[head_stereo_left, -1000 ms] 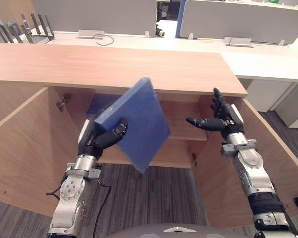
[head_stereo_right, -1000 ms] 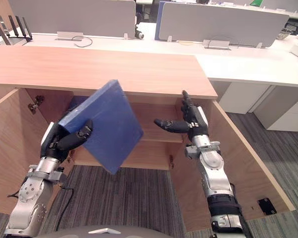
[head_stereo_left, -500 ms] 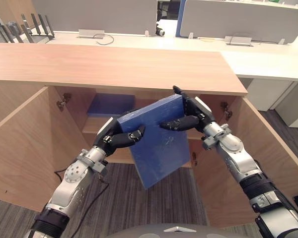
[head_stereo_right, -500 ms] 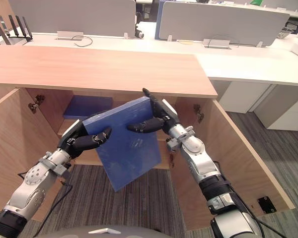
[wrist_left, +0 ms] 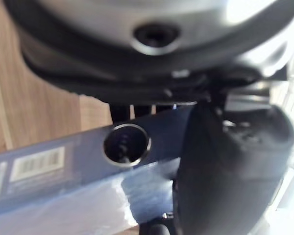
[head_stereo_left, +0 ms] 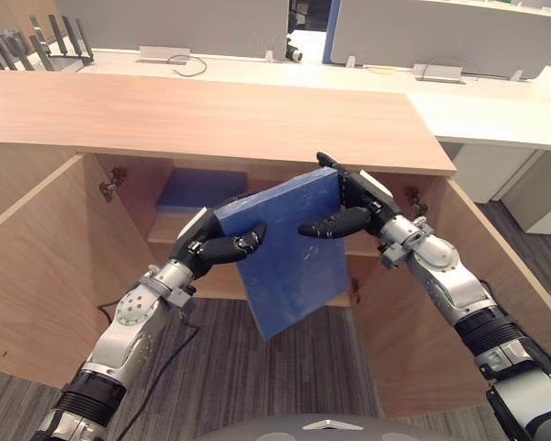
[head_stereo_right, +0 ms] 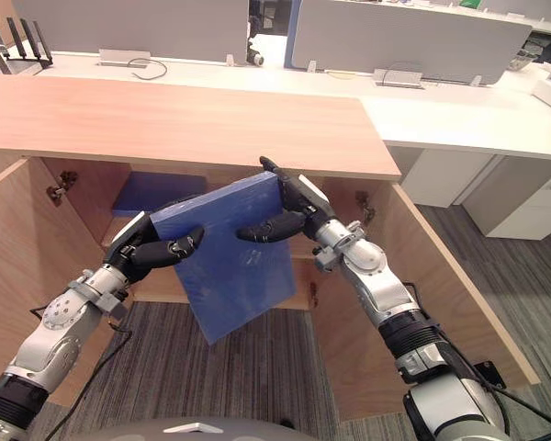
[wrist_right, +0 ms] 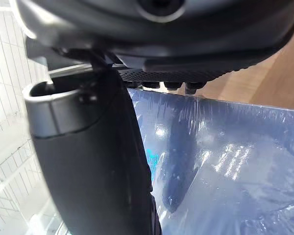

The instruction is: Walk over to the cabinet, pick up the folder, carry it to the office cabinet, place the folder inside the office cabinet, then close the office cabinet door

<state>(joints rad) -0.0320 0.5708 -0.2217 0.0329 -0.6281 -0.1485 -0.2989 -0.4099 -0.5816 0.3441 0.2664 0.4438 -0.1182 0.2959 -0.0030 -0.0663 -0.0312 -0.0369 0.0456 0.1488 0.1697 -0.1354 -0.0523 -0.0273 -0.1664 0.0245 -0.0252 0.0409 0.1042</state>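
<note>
Gripping the tilted folder (head_stereo_left: 289, 257), left hand (head_stereo_left: 200, 246) and right hand (head_stereo_left: 365, 204) pinch its opposite edges.

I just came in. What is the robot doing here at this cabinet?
The robot holds a blue folder with both hands in front of the open cabinet. The left hand grips its left edge, and the right hand pinches its upper right corner. The folder hangs tilted, not yet inside. A second folder lies on the shelf within, and both doors stand open.
</note>
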